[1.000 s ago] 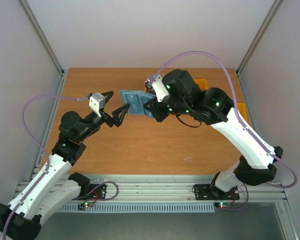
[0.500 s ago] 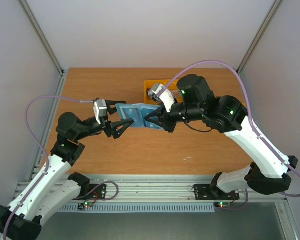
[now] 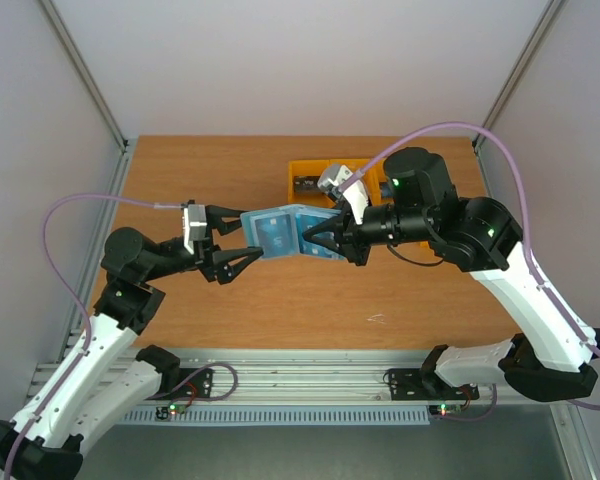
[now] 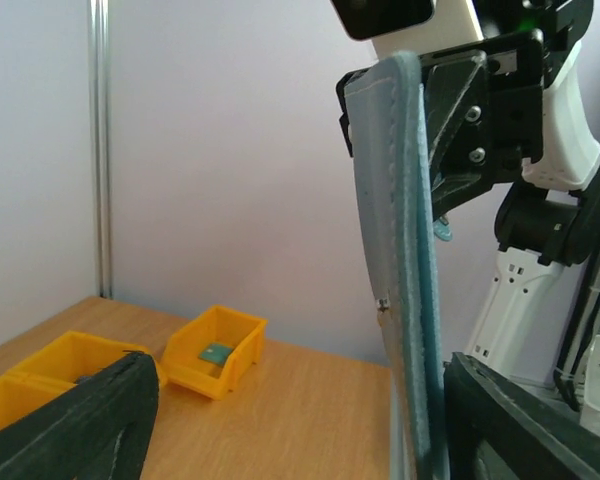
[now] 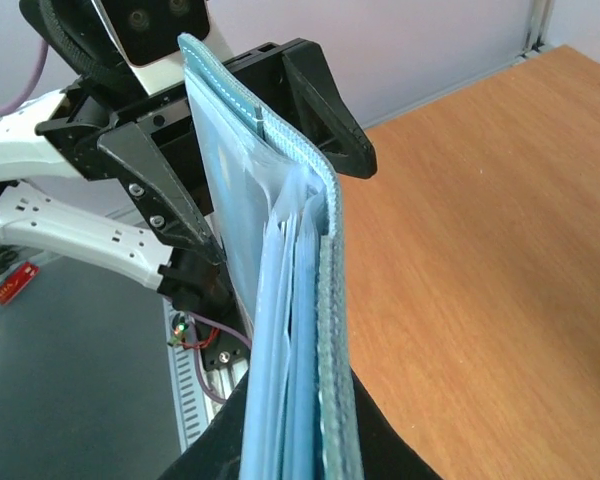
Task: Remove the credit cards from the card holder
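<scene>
The card holder [image 3: 278, 230] is held up in the air above the table [image 3: 280, 300], between the two arms. Its right panel is pinched by the right gripper [image 3: 318, 243], whose jaws are pressed almost together on it. The left gripper [image 3: 242, 238] is placed at the opposite edge with its jaws wide apart, one on each side of the panel, and nothing is gripped by it. In the left wrist view the panel is seen edge-on, close against one jaw and well apart from the other. Thin pale layers [image 5: 280, 330] are seen tucked inside the fold, but whether they are the credit cards cannot be told.

If the left jaws are closed here, the whole panel is likely to be caught rather than a card alone, and the holder would then be tugged between both arms. With the panel off-centre, it may be pushed sideways by the nearer jaw first and folded shut. A hard pull could also drag it out of the right gripper, and it would be dropped onto the table.
</scene>
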`<state>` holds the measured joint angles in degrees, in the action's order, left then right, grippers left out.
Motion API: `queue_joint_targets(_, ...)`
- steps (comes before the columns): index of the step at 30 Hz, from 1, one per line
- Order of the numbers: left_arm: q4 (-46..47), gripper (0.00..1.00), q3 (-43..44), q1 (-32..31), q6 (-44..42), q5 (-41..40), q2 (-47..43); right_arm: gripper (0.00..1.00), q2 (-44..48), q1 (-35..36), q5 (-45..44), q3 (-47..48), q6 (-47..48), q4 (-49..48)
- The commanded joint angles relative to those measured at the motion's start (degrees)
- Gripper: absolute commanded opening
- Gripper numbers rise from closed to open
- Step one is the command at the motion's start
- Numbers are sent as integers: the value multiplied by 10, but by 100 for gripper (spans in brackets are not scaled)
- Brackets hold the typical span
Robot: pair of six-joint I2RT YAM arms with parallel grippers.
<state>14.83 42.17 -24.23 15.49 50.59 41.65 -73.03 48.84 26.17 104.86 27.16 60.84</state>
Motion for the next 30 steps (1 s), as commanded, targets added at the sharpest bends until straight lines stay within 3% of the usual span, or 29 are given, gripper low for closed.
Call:
queue_joint_targets(1, 34, 75, 20, 1, 15, 22, -1, 1, 1, -3, 16, 3, 2, -8)
queue_joint_targets(6, 20, 45, 23, 0, 19, 5, 1, 1, -11, -3, 36, 11, -13, -11)
queue_joint_targets(12, 11, 35, 22, -20, 5, -4, 8, 1, -45, -3, 82, 18, -32, -37)
queue_joint_targets(17, 11, 11, 20, -33, 1, -17, 10, 1, -65, -3, 116, 19, -37, -68)
queue_joint_targets(22, 11, 0, 19, -38, -7, -8, 8, 2, -78, -4, 75, 17, -40, -73)
queue_joint_targets(24, 4, 0, 16, -39, -10, -13, 5, 11, -80, -4, 36, 17, -46, -67)
queue_joint_targets(28, -22, 0, 12, -39, -34, -42, -1, 54, -73, -7, -26, 14, -47, -51)
queue_joint_targets(30, -29, 0, 10, -39, -43, -47, -2, 64, -73, -6, -45, 17, -44, -44)
